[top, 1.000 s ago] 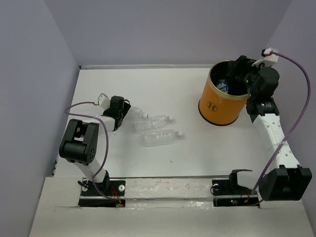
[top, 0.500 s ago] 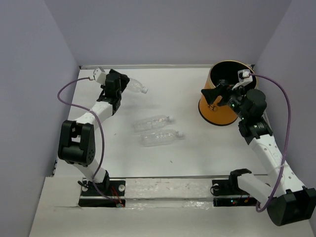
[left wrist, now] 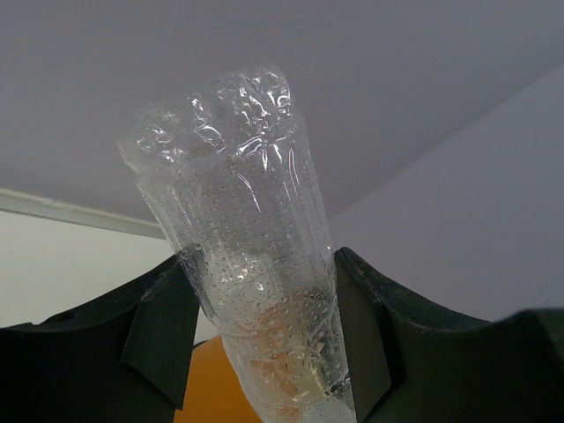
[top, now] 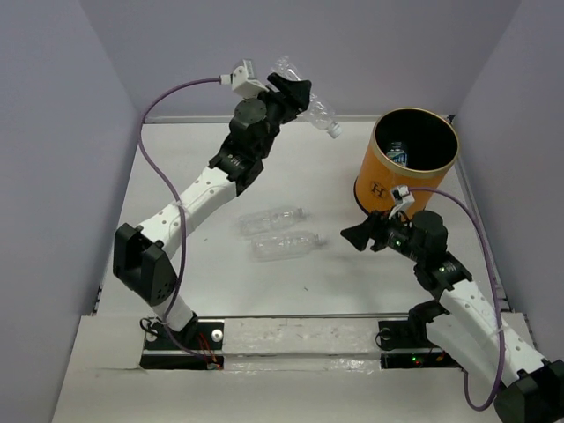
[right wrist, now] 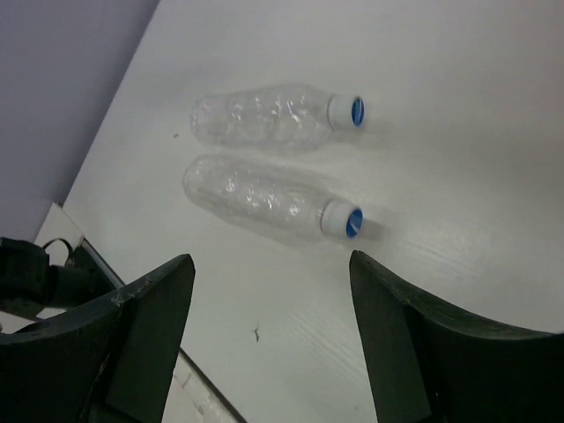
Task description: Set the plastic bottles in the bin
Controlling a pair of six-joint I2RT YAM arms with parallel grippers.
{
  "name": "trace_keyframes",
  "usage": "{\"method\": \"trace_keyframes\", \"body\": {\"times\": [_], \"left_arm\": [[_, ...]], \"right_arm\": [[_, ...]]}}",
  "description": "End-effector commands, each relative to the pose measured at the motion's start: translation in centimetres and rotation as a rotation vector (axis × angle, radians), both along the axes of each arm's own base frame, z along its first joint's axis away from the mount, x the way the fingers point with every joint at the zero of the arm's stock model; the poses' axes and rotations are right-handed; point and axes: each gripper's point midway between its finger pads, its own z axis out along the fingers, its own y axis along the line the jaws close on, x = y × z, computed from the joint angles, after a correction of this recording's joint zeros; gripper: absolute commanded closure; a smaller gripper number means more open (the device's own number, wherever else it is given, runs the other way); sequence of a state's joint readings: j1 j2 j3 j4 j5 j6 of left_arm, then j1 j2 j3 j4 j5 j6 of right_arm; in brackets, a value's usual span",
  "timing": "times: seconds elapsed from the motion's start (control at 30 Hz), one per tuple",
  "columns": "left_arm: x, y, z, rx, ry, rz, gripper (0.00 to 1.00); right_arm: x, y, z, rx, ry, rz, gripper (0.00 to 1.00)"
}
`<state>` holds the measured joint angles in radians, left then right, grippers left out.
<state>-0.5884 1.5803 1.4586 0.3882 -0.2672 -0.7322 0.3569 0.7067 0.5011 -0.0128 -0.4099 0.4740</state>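
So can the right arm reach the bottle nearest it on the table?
Probably yes: the open right gripper points at the nearer bottle, with only bare table between them.

My left gripper [top: 295, 91] clamped a clear bottle [top: 312, 106] aloft, cap tipped toward the upright orange bin [top: 381, 189], labelled bottle [top: 398, 154] lay inside it, far bottle [top: 273, 218] and near bottle [top: 286, 245] lay side by side

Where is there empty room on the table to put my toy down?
Bare table lies between the left arm and the bin, and along the near edge in front of the two bottles. It is crowded mid-table, where the right gripper sits beside those bottles.
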Motion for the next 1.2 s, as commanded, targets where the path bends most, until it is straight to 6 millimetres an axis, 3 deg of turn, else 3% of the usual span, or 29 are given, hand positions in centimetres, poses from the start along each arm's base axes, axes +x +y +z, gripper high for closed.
{"method": "trace_keyframes", "body": {"times": [0.0,0.03,0.07,0.13,0.17,0.2,0.23,0.27,0.3,0.33,0.37,0.4,0.43,0.47,0.53,0.57,0.6,0.67,0.73,0.77,0.83,0.87,0.9,0.93,1.0,1.03,1.07,1.1,1.17], "left_arm": [[-1.4,-4.5,5.9,0.032,-0.162,-0.053,0.59],[-1.1,-6.1,5.2,0.049,-0.156,-0.065,0.58],[-1.5,-7.0,6.8,0.036,-0.187,-0.075,0.59],[-2.0,-10.2,7.2,0.053,-0.21,-0.105,0.58],[-2.0,-12.8,5.6,0.074,-0.198,-0.136,0.58],[-2.2,-12.5,7.2,0.061,-0.223,-0.128,0.58],[-2.1,-14.9,5.6,0.092,-0.215,-0.151,0.58],[-2.4,-15.5,7.4,0.071,-0.246,-0.147,0.58],[-1.6,-17.5,5.2,0.1,-0.227,-0.153,0.58],[-2.2,-19.1,5.1,0.118,-0.241,-0.162,0.58],[-2.5,-19.2,7.4,0.091,-0.279,-0.129,0.58],[-1.7,-21.0,4.9,0.128,-0.264,-0.123,0.58],[-1.7,-21.8,4.9,0.137,-0.274,-0.117,0.58],[-2.5,-22.2,7.0,0.124,-0.317,-0.105,0.58],[-2.1,-24.0,4.9,0.162,-0.314,-0.089,0.57],[-2.4,-24.2,5.2,0.161,-0.325,-0.078,0.56],[-2.1,-24.7,4.2,0.189,-0.326,-0.074,0.49],[-1.8,-25.0,3.1,0.206,-0.312,-0.066,0.33],[-1.8,-24.8,2.8,0.224,-0.309,-0.065,0.06],[-1.9,-24.6,3.3,0.225,-0.315,-0.061,0.01],[-2.5,-23.7,5.1,0.234,-0.346,-0.05,0.01],[-3.0,-22.7,7.1,0.243,-0.38,-0.043,0.01],[-3.1,-22.8,7.1,0.245,-0.38,-0.046,0.01],[-3.9,-21.5,9.3,0.252,-0.41,-0.035,0.01],[-4.4,-20.3,10.2,0.299,-0.413,-0.036,0.01],[-5.3,-18.1,12.6,0.302,-0.427,-0.016,0.01],[-5.0,-17.9,10.2,0.373,-0.372,-0.026,0.01],[-6.1,-15.2,12.5,0.35,-0.367,-0.002,0.01],[-6.1,-12.3,11.2,0.36,-0.298,0.002,0.01]], "right_arm": [[-2.5,0.3,-2.4,0.038,0.089,0.029,0.24],[-3.0,0.2,-2.9,0.049,0.1,0.029,0.24],[-3.3,0.1,-3.1,0.054,0.103,0.03,0.24],[-4.2,0.3,-3.7,0.07,0.121,0.047,0.25],[-4.4,0.3,-3.8,0.076,0.131,0.049,0.25],[-4.6,0.3,-4.0,0.076,0.133,0.052,0.25],[-5.0,0.5,-4.3,0.077,0.143,0.066,0.25],[-5.2,0.4,-4.3,0.078,0.144,0.07,0.25],[-5.4,0.4,-4.3,0.082,0.144,0.071,0.25],[-5.5,0.4,-4.3,0.082,0.144,0.071,0.25],[-5.7,0.3,-4.2,0.085,0.139,0.074,0.25],[-6.0,0.5,-4.2,0.089,0.138,0.085,0.25],[-6.1,0.5,-4.1,0.091,0.136,0.086,0.25],[-6.3,0.5,-4.1,0.094,0.134,0.092,0.25],[-6.6,0.5,-4.1,0.098,0.137,0.099,0.25],[-6.7,0.5,-4.2,0.095,0.138,0.102,0.25],[-6.8,0.4,-4.3,0.09,0.138,0.103,0.25],[-6.9,0.3,-4.3,0.084,0.137,0.101,0.25],[-6.9,0.2,-4.2,0.078,0.125,0.103,0.24],[-6.8,0.2,-4.1,0.075,0.122,0.104,0.24],[-6.7,0.3,-4.1,0.065,0.116,0.109,0.24],[-6.6,0.5,-3.6,0.063,0.105,0.12,0.23],[-6.5,0.5,-3.7,0.061,0.111,0.123,0.23],[-6.4,0.6,-3.4,0.058,0.1,0.128,0.23],[-6.0,0.9,-3.4,0.047,0.1,0.138,0.22],[-5.8,0.9,-3.2,0.045,0.095,0.141,0.22],[-5.5,1.3,-2.8,0.042,0.091,0.153,0.22],[-5.3,1.5,-2.7,0.04,0.085,0.157,0.22],[-4.8,2.0,-2.4,0.041,0.08,0.171,0.22]]}}
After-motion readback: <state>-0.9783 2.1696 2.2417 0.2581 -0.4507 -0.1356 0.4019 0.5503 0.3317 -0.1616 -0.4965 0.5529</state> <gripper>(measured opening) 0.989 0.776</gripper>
